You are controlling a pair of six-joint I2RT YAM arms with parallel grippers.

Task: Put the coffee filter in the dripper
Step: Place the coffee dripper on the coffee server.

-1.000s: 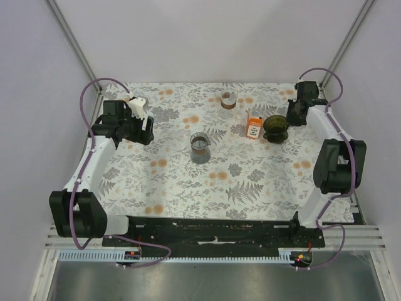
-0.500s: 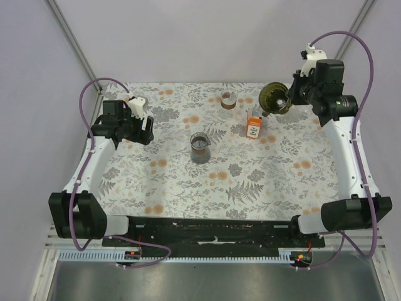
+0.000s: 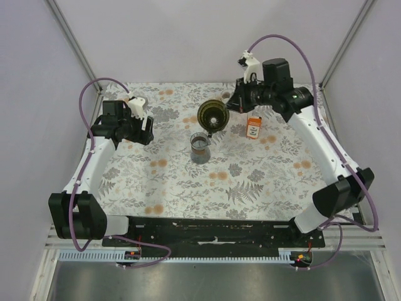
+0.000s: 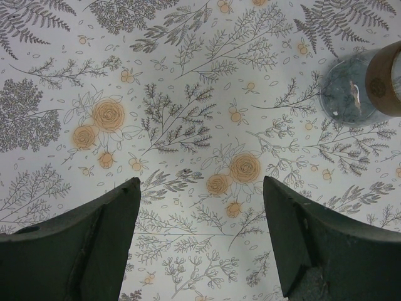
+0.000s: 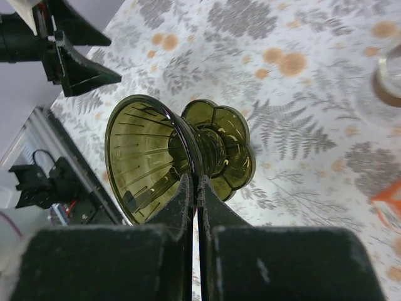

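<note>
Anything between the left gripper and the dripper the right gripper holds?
Nothing visible: only bare cloth between the left gripper and the dripper, which the right gripper pinches by its rim. The carafe stands just off that line, nearer the arms.

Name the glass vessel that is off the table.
The green dripper, pinched at its rim by the right gripper; the clear carafe and the far glass both stand on the table.

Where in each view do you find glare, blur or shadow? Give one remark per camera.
Top external: even light, faint shadows on the tablecloth. Left wrist: print sharp, glass vessel hazy. Right wrist: bright glints on the ribs of the dripper; the right gripper, shut on its rim, dark and blurred; cloth behind soft.
</note>
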